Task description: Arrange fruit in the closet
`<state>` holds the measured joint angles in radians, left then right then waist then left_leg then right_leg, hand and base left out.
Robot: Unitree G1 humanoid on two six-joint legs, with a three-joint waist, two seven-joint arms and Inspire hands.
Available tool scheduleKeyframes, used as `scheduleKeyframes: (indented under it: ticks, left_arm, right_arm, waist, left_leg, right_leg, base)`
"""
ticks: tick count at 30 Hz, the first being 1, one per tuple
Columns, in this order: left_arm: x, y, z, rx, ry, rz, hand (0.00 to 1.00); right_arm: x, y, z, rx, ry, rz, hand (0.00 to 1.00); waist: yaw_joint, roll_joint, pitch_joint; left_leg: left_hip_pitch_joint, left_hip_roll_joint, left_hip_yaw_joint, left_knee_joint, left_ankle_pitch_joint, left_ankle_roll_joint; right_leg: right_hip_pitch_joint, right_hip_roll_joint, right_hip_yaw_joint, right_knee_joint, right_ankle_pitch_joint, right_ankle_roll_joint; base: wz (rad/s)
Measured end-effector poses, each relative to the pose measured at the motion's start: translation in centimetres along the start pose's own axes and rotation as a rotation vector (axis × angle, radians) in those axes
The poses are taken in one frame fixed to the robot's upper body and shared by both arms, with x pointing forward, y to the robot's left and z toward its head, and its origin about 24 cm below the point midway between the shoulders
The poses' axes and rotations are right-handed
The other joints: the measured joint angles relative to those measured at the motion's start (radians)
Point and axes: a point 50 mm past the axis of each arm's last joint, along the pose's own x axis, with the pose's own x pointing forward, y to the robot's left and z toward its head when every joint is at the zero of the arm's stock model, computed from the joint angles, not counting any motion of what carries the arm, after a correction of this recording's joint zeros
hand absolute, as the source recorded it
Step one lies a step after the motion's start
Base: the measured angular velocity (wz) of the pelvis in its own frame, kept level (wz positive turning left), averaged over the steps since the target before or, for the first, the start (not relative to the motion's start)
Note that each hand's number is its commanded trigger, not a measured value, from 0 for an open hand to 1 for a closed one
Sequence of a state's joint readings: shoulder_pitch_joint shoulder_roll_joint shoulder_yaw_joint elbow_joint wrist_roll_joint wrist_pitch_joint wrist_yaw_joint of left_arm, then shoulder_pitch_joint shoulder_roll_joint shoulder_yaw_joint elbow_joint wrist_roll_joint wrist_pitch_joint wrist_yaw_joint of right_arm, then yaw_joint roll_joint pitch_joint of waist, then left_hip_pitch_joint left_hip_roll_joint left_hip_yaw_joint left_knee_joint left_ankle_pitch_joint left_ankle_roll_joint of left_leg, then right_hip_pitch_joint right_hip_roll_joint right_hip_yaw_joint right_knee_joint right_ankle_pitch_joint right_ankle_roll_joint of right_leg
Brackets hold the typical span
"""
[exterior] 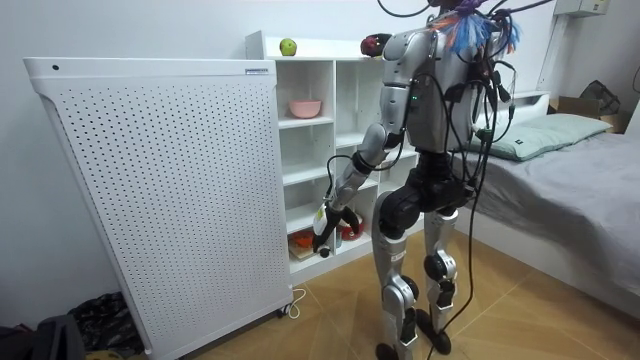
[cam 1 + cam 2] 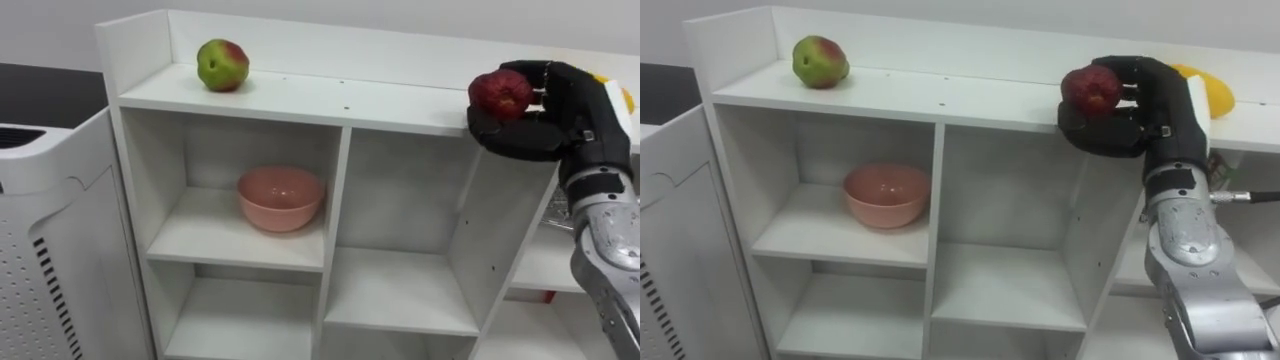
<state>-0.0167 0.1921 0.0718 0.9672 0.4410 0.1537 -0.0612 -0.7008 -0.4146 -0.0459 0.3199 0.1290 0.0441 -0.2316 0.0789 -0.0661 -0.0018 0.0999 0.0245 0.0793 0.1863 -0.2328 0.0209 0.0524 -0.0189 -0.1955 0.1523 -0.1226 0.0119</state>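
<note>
Pink bowl (image 2: 280,198) sits in the closet (image 2: 340,180), upper-left compartment; right robot hand (image 2: 548,112) grips red apple (image 2: 502,94).

Your top shelf (image 2: 330,100) lies bare between the green apple (image 2: 222,65) at ten o'clock and the yellow fruit (image 2: 1218,95) at two o'clock. The pink bowl (image 2: 280,198) blocks the upper-left compartment (image 2: 200,140); the middle compartment (image 2: 400,190) beside it is free.

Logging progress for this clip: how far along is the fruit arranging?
Done: a green-red apple and a yellow fruit lie on the shelf unit's top. In hand: the right hand grips a red apple at that top's front edge. Remaining: setting it down and letting go.
</note>
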Motion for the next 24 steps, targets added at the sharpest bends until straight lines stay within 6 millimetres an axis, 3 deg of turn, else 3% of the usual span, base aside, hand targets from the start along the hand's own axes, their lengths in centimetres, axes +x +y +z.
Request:
scheduleKeyframes:
  ticks: [12,17,24]
  left_arm:
    - [0.1,-0.2,-0.2,-0.018,0.016,-0.013,0.00]
    - [0.2,0.0,0.3,-0.035,0.005,-0.012,0.00]
    - [0.2,-0.1,0.5,-0.020,-0.004,-0.007,0.00]
  right_arm:
    - [-0.2,1.0,0.6,-0.040,-0.020,0.083,1.00]
    - [-2.2,1.7,3.1,-0.076,-0.154,0.161,1.00]
    - [-4.6,2.9,2.6,-0.078,-0.164,0.259,1.00]
  waist:
    - [0.001,0.000,0.0005]
    - [-0.005,0.009,-0.0027]
    - [-0.003,0.038,-0.0080]
  left_leg:
    - [-0.003,-0.001,-0.001,0.001,0.000,0.000]
    - [-0.022,0.000,0.001,0.002,0.000,0.000]
    - [-0.017,-0.001,0.016,0.001,0.000,0.000]
  right_leg:
    - [-0.003,0.000,0.002,0.000,0.000,0.000]
    - [-0.022,0.001,0.001,0.000,0.000,0.000]
    - [-0.027,0.001,0.033,0.000,0.000,0.000]
  base:
    - [0.00]
    - [0.00]
    - [-0.07]
